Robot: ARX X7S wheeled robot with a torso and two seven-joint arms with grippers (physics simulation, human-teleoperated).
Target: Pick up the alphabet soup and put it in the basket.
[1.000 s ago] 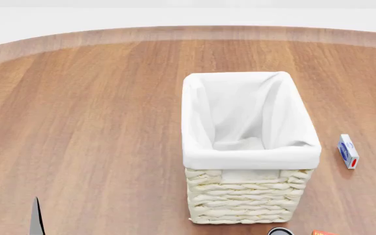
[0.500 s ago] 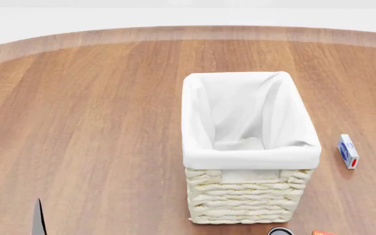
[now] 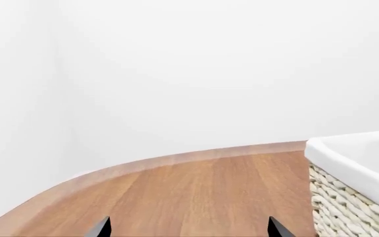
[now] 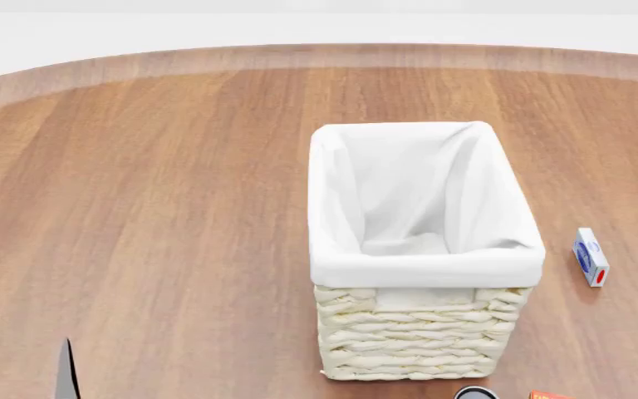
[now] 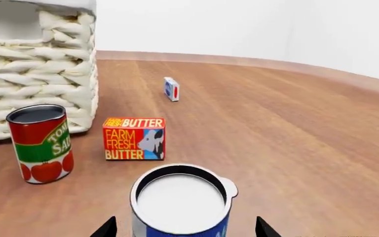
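Alphabet soup between right end effector fingertips.

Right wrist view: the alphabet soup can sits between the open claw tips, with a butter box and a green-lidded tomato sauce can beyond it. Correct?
Nearly. The tomato sauce can has a dark grey lid, as the right wrist view shows. The alphabet soup can, butter box and open right claw are as stated.

The surface is smooth, satiny brown wood. The basket is rough cream wicker lined with matt white cloth. The alphabet soup has a pale matt lid; the tomato can has a glossy label, the butter box printed card.
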